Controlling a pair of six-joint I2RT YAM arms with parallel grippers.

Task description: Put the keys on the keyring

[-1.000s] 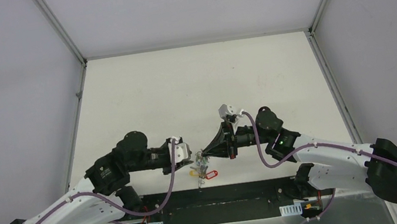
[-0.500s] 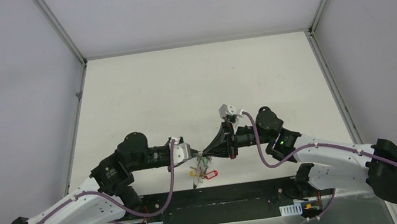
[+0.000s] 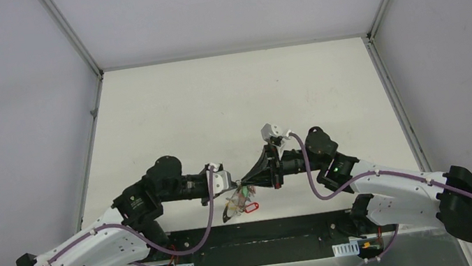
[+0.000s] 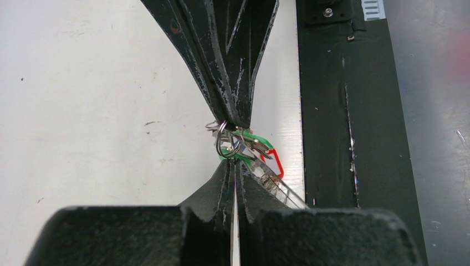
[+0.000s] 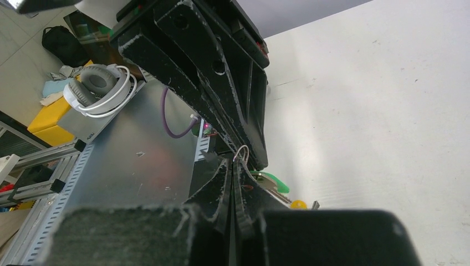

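Top external: noted left claw [image 3: 228, 186] and right claw [image 3: 243, 182] tip to tip over the white table [image 3: 228, 99], close to its near edge. Logged a small bunch of keys [image 3: 238, 200] just on the near side of that meeting point, with a red tag [image 3: 252, 207] at the outer end. Cannot make out the wire loop or either claw's opening from up here: too small.

Left wrist: resolves what the overhead misses. Recorded left claw pressed together down to a hairline slit, tips at the lower end of the keyring [image 4: 221, 139], a thin grey wire loop. Recorded right claw pointing down from the top of frame, likewise closed, tips pinching the loop's upper end. Found the keyring spanning the gap between the two, off the table. Cannot tell whether left claw grips the wire itself or the key with the green tag [image 4: 256, 141], which lies against its tips. Saw the red tag just beyond the green one, and a black strip [image 4: 327, 138] along the table edge to the right.

Right wrist: confirms right claw closed to a thin line, with a bit of wire sticking up where the tips meet. Picked up here only: a yellow tag [image 5: 298, 204] just below the green one, and headphones [image 5: 97, 88] off the table in the background. Lost the red tag in this view.
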